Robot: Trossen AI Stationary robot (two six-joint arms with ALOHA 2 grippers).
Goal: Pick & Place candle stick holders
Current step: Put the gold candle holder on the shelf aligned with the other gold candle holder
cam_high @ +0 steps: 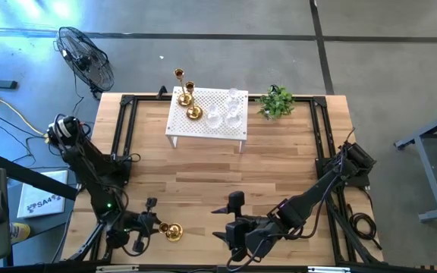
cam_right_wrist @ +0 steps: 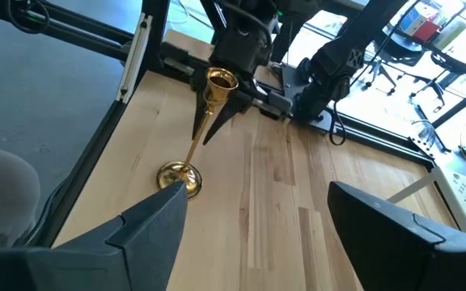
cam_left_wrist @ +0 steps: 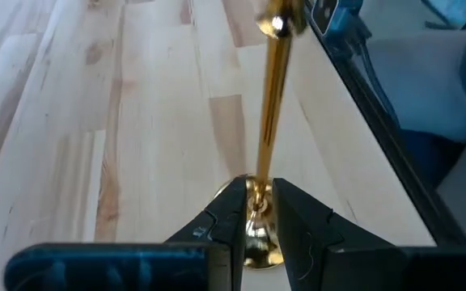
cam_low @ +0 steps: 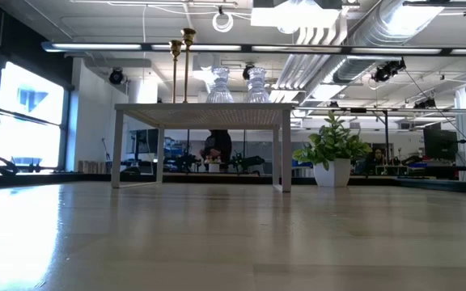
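A black floor fan point(cam_high: 87, 57) stands off the worktop's point(cam_high: 226, 171) far left corner. At the near left edge the left gripper point(cam_high: 152, 221) has its jaws drawn narrow around the slim stem of a gold candle stick holder point(cam_high: 173, 231), just above its round base; the left wrist view shows the two dark fingers point(cam_left_wrist: 226, 220) still a little apart, not yet pressing the stem (the base rests between and below them). In the right wrist view that same holder point(cam_right_wrist: 192, 153) stands on the wood on its flared base, leaning a little, close to the worktop's edge rail.

Toward the far middle sits a small white perforated stand point(cam_high: 207, 111). On its left part stand two more gold holders point(cam_high: 187, 100), touching or nearly so at the bases; on its right part are the clear glass holders point(cam_high: 230, 110), grouped close together. The low view shows them all upright on top of the stand.

Near the front centre the right gripper point(cam_high: 237, 220) hovers over bare wood with its jaws spread wide and nothing between them, well apart from the holder by the left gripper.

A small potted plant point(cam_high: 277, 101) sits at the far right of the stand.
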